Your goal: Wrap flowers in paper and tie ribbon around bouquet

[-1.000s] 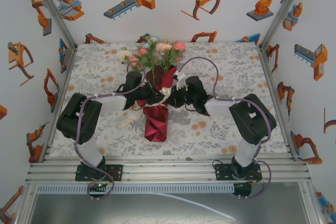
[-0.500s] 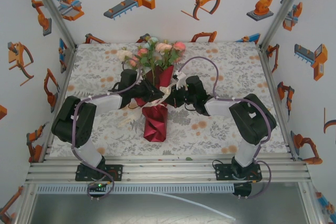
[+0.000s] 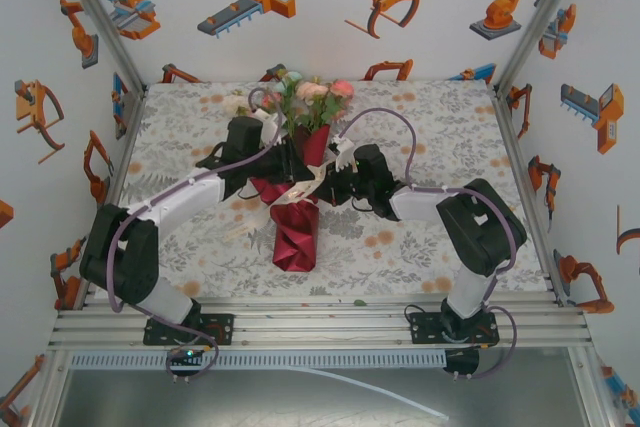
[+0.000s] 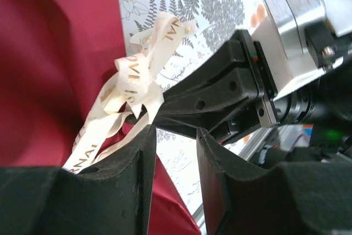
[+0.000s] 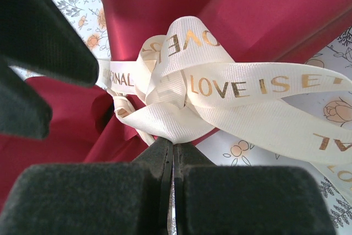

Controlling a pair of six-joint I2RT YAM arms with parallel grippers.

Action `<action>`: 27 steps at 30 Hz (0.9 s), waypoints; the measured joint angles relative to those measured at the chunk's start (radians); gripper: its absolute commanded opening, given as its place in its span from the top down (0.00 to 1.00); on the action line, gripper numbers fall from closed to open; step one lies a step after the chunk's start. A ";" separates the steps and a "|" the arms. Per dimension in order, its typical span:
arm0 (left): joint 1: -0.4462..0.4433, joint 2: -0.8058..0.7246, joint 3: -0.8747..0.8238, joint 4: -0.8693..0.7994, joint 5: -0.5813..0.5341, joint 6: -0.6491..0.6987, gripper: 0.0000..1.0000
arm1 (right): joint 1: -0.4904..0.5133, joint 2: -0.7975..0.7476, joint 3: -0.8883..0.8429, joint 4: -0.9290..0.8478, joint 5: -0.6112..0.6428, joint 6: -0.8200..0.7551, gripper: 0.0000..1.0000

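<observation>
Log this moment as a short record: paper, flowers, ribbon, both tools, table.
paper: dark red, wrapped as a cone around the stems
flowers: pink, peach and white, sticking out of the cone's far end
ribbon: cream with gold lettering, knotted against the paper
left tool: open, nothing between its fingers, close beside the knot
right tool: shut, pinching the ribbon at the knot
table: covered with a floral-print cloth
</observation>
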 measured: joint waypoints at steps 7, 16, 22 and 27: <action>-0.027 0.063 0.038 -0.083 -0.030 0.086 0.69 | 0.000 0.000 0.000 -0.013 -0.002 0.000 1.00; -0.040 0.097 0.038 -0.091 -0.058 0.099 0.73 | 0.000 0.000 0.003 -0.023 -0.026 0.000 1.00; -0.041 0.121 0.038 -0.099 -0.072 0.098 0.94 | 0.000 0.000 0.006 -0.027 -0.033 0.000 1.00; -0.041 0.113 0.038 -0.099 -0.095 0.095 1.00 | -0.002 0.000 0.006 -0.039 -0.041 -0.001 0.92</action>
